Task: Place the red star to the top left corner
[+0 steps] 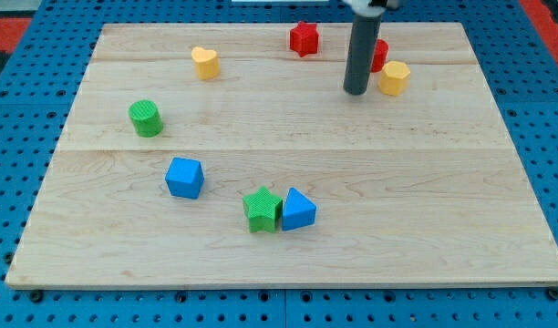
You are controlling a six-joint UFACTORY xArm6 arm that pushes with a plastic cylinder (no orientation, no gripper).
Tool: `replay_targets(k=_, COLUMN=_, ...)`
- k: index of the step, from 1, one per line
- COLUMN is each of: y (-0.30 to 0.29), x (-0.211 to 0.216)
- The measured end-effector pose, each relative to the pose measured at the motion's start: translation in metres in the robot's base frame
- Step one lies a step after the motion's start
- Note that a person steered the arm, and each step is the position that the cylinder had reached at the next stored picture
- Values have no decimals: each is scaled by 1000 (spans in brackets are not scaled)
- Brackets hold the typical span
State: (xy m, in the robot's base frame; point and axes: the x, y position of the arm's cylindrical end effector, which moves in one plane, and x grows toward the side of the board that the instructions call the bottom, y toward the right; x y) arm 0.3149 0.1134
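Note:
The red star [304,38] lies near the view's top edge of the wooden board [288,246], a little right of centre. My tip [356,91] rests on the board to the right of and below the star, apart from it. A second red block [379,56] is partly hidden behind the rod, and a yellow hexagon block [394,78] sits just right of the tip.
A yellow heart block [205,62] lies at the top left. A green cylinder [146,118] is at the left. A blue cube [184,177], a green star [262,210] and a blue triangular block [297,210] lie towards the bottom; the last two touch.

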Motion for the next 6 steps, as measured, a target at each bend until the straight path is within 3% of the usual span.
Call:
replay_targets(k=3, y=-22, x=-93)
replay_targets(k=4, y=-93, x=-85)
replay_targets(k=5, y=-114, x=-58)
replay_targets(k=6, y=-162, x=-68)
